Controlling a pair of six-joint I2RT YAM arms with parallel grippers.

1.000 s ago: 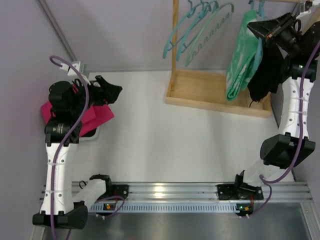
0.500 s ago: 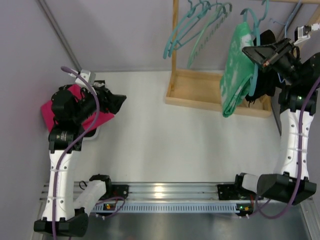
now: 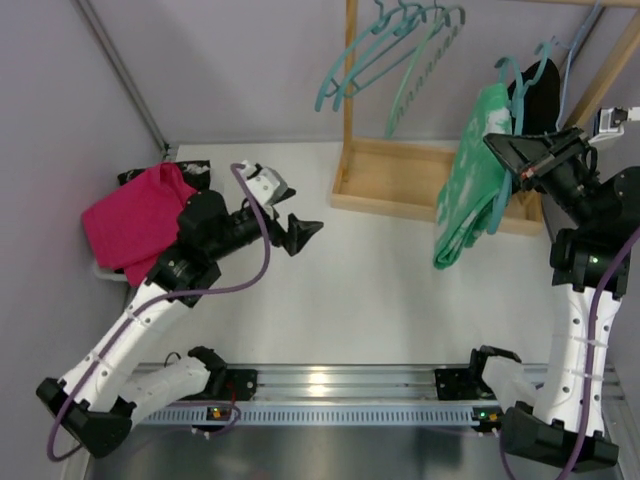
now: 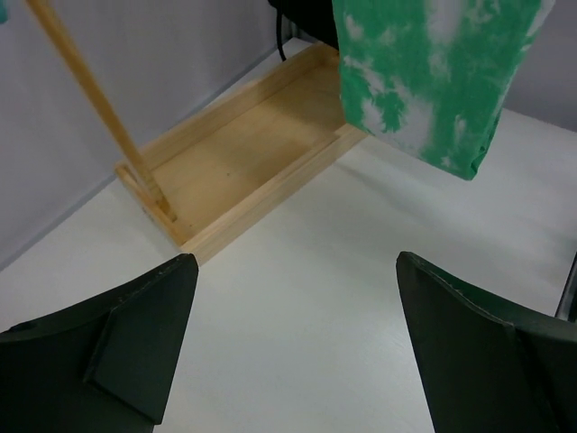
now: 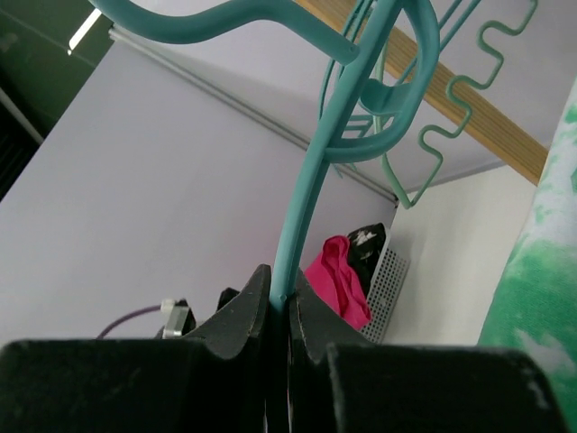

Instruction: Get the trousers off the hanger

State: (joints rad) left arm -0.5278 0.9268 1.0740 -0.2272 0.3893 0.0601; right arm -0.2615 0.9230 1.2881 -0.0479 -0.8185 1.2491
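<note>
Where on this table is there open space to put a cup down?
The middle of the white table is bare, bordered by the pink cloth at left, the wooden tray behind and the metal rail in front. The tray's left half is free too. Crowded: the right rear, where the trousers hang from the hanger in the right tool.

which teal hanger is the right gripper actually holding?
The hanger carrying the green trousers, pinched in the right gripper; the other teal hangers hang bare on the rack.
</note>
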